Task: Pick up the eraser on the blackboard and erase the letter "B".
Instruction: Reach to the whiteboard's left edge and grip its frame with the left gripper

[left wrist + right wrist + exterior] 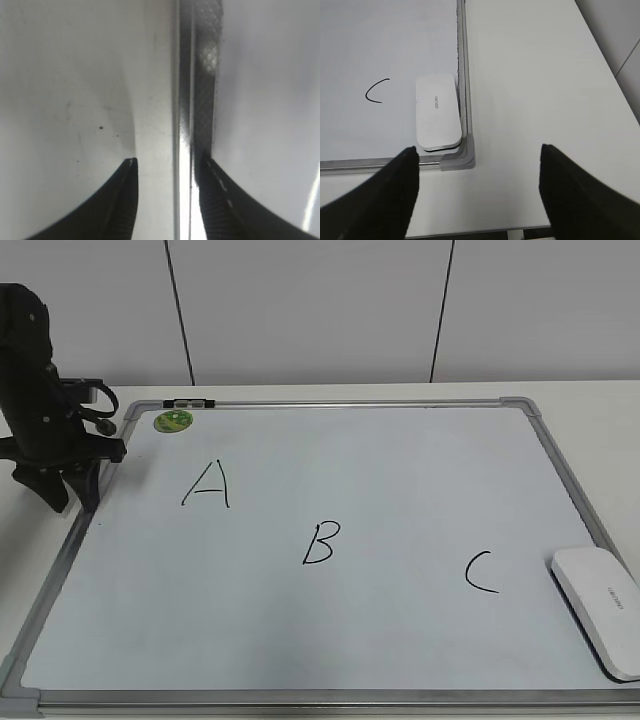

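The blackboard (400,480), a white board with a silver frame, lies flat on the table. The letter "B" (321,542) is drawn in black at its middle. The white eraser (600,608) lies on the board's near right corner, against the frame. In the right wrist view the eraser (437,112) is ahead and to the left of my right gripper (479,149), which is wide open and empty above the table just off the board's grey corner (462,157). My left gripper (60,490) is down at the board's left edge; its jaws (169,161) are partly closed on the frame (185,100).
Letters "A" (207,484) and "C" (481,572) flank the B; the C (376,91) is left of the eraser. A round green magnet (173,421) and a small black-and-white piece (188,402) sit at the far left corner. The white table (535,90) extends right of the board.
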`<state>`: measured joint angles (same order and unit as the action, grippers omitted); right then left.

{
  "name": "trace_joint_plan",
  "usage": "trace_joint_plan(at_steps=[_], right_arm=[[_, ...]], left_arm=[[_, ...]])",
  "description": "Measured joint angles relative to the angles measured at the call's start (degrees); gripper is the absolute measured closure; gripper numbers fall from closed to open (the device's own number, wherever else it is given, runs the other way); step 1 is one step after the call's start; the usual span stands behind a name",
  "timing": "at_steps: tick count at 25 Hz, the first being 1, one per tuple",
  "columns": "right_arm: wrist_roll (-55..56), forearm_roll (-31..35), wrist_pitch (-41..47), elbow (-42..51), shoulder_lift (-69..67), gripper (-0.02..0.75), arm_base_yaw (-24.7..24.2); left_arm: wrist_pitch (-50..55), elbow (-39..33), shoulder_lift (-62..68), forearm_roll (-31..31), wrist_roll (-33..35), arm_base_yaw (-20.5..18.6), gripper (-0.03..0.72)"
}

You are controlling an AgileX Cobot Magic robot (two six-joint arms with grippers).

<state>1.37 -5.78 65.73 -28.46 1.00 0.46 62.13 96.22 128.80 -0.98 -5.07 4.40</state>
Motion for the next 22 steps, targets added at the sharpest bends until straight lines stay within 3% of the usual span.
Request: trace_joint_plan(at_steps=[22], right_arm=[[0.0,0.0,0.0,0.0,0.0,0.184,0.0]], left_arm=[[-0.1,0.0,0.12,-0.2,0.0,0.0,0.386]])
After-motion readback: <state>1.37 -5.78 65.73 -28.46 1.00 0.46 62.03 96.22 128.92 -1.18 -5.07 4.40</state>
